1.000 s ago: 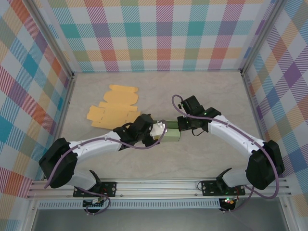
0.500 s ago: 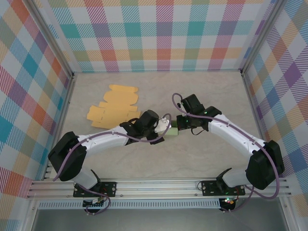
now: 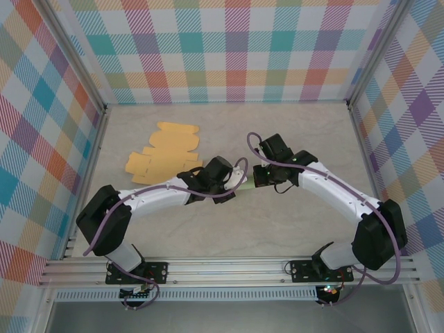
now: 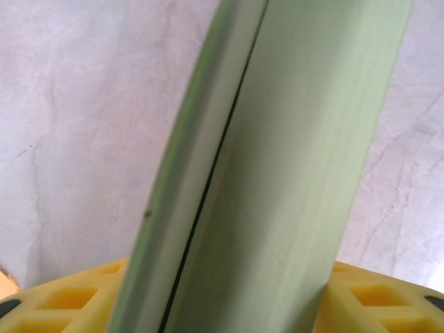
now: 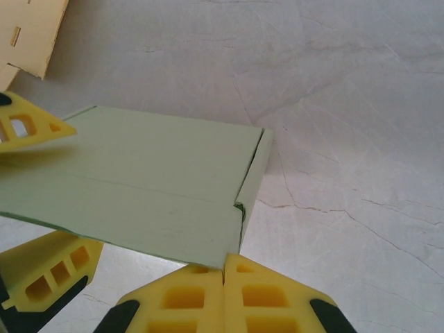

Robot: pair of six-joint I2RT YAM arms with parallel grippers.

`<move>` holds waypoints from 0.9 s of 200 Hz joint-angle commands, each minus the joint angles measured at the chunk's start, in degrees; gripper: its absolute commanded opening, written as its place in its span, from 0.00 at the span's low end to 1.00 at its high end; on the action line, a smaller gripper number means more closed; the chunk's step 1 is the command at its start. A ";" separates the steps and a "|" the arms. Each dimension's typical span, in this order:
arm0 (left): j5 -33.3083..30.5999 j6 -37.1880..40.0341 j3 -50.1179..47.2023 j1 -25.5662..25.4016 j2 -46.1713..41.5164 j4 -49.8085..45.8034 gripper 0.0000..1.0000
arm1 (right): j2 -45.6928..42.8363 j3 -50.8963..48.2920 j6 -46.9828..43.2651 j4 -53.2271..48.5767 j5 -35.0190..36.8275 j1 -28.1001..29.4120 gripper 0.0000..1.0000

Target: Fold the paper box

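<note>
the desk (image 3: 298, 229) is as it was. what has moved is your left arm (image 3: 149, 200): over the last second it has swung in until its wrist sits almost against the right arm (image 3: 333, 191) at centre. the flat card blanks (image 3: 166, 156) lie untouched at the back left. the paper box (image 5: 159, 180), an open green rectangle between the wrists a second ago, is now nearly hidden between them. the left pincer (image 4: 229, 305) straddles one panel, half open and closing on it. the right pincer (image 5: 224, 284) has its pads pressed together at the box's near corner, seemingly nipping a thin edge. i'd judge the fold under way, not finished.
</note>
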 commanded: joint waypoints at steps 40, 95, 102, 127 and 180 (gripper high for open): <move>2.71 -2.60 4.29 1.18 1.86 -5.13 0.59 | 0.40 0.68 1.21 0.64 0.34 0.28 0.21; 3.07 -3.58 6.06 1.42 3.86 -7.25 0.62 | 1.40 0.48 1.64 1.53 1.35 0.29 0.09; 3.16 -3.65 6.12 1.47 3.97 -7.04 0.62 | 1.49 0.57 1.73 1.74 0.91 0.28 0.08; 3.32 -4.27 6.43 1.51 4.41 -6.65 0.62 | 1.41 1.11 1.97 1.79 0.05 0.28 0.02; 2.40 -7.10 6.29 1.57 2.62 -3.62 0.97 | 2.12 3.44 2.35 -1.79 0.44 0.28 0.00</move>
